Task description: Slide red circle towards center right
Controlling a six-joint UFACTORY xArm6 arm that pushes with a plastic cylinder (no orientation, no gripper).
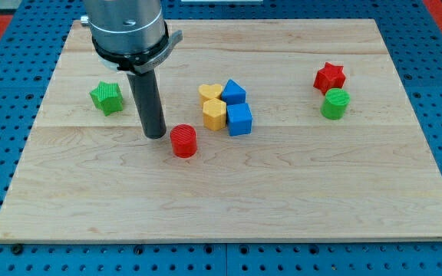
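While the rod's tip [155, 135] rests just left of the red circle [183, 142] near the wooden table's [298, 192] middle, no pincer present, yellow and blue blocks clustered to its upper right, red star [329, 77] and green circle [334, 104] far right, green star [107, 97] left.

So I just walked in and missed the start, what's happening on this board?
A robot arm's dark rod is pushing blocks on a wooden board. My tip sits just left of the red circle block, close beside it, placed to slide it toward the view's right. Whether they touch is unclear. On that side stand a red star block and a green round block.
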